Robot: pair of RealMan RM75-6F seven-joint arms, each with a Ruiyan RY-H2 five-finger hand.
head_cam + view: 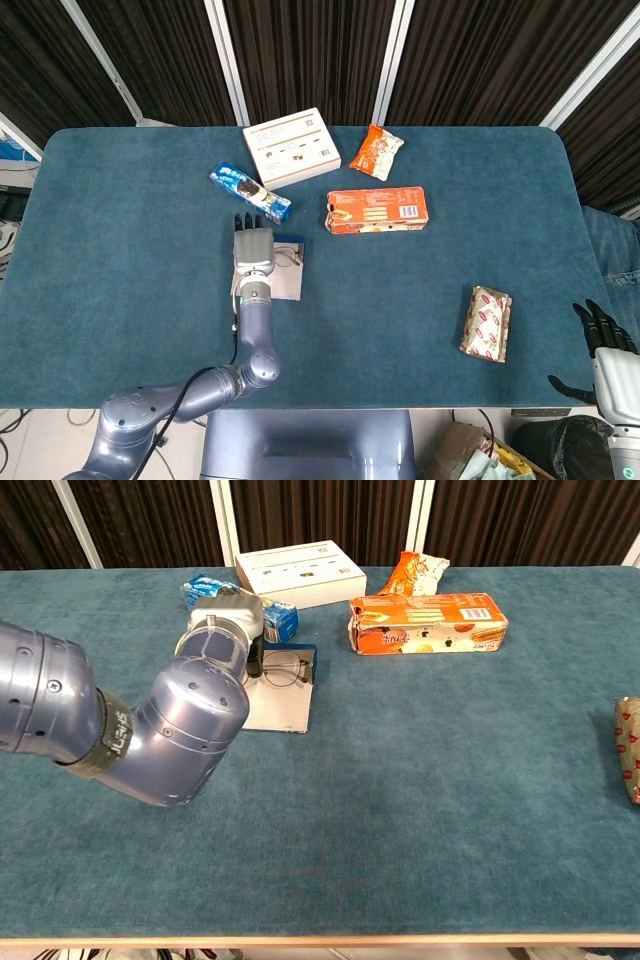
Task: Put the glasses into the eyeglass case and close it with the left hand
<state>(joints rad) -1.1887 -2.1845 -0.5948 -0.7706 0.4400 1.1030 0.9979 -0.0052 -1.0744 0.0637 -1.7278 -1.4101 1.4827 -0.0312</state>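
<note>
The left hand is lying over the open case on the tabletop — its fingers are stretching flat, holding nothing. The glasses are sitting in the case just beside them. The right hand is hanging off the edge, fingers spread.

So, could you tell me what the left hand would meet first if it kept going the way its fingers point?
Probably the blue snack pack, lying just beyond the left hand; height is unclear, so the fingers might pass over it.
</note>
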